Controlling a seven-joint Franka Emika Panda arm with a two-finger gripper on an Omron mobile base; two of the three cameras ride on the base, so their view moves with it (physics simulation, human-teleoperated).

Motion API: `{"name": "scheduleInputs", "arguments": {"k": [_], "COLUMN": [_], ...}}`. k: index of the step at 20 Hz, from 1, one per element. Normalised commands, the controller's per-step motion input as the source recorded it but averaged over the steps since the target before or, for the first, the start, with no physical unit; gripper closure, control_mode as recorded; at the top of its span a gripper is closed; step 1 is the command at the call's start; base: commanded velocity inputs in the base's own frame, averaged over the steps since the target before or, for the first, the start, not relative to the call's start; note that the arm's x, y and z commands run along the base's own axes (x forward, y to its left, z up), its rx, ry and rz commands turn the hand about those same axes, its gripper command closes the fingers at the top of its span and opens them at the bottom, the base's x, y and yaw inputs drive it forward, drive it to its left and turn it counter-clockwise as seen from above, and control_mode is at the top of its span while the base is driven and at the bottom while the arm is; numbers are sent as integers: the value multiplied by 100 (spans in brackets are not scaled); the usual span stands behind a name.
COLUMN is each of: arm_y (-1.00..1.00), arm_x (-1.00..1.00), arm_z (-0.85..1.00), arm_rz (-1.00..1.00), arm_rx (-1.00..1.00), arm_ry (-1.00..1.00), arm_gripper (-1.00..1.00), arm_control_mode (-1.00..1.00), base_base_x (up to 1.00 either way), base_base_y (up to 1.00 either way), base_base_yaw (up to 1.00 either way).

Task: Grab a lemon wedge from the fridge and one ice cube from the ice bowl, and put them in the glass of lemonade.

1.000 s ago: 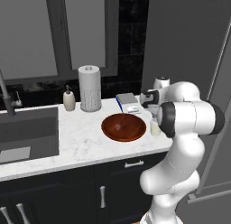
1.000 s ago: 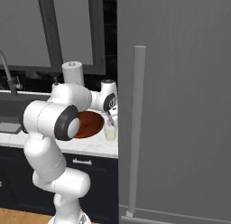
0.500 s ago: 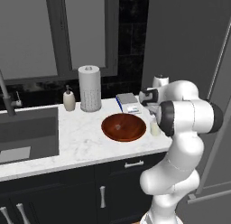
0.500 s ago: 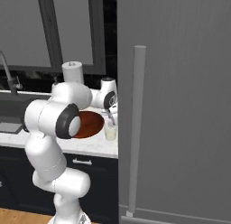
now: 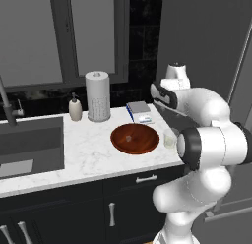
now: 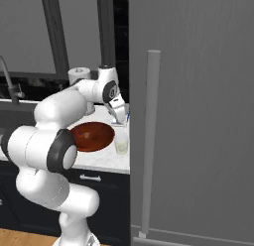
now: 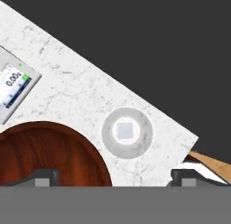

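The glass of lemonade (image 7: 127,132) stands on the marble counter just right of the ice bowl (image 7: 45,155), and a pale square like an ice cube (image 7: 125,130) lies in its middle. My gripper (image 7: 113,178) hangs above them, open, with nothing between its fingertips (image 7: 43,178). From the right base, the gripper (image 6: 120,118) is a little above the glass (image 6: 121,142) and beside the bowl (image 6: 92,136). The left base view has the bowl (image 5: 135,138) in full view and the glass (image 5: 170,138) partly behind my arm. The fridge (image 6: 198,116) is closed, so the lemon wedge is hidden.
A small scale (image 5: 139,111) sits behind the bowl, with a paper-towel roll (image 5: 97,96) and a soap bottle (image 5: 75,108) further left. The sink (image 5: 29,144) takes up the left of the counter. The fridge's bar handle (image 6: 149,141) stands close to the counter's right end.
My hand has risen a little above the glass. The bowl, the glass and the fridge door have not moved.
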Motion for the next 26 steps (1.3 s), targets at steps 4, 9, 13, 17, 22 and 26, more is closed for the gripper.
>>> {"name": "scheduleInputs", "arguments": {"k": [4, 9, 13, 17, 22, 26], "arm_y": [55, 2, 0, 1, 0, 0], "arm_x": [-98, -78, -13, -44, 0, 0], "arm_z": [19, 0, 0, -8, 0, 0], "arm_rz": [44, 32, 2, 11, 0, 0], "arm_rx": [-15, 2, 12, 0, 0, 0], "arm_ry": [-5, -32, -9, 1, 0, 0], "arm_gripper": [-100, -100, -100, -100, -100, -100], "arm_control_mode": [-100, -100, -100, -100, 100, 100], "base_base_x": [0, 0, 0, 0, -82, -96], "base_base_y": [0, 0, 0, 0, 6, -9], "base_base_yaw": [0, 0, 0, 0, 25, 13]}}
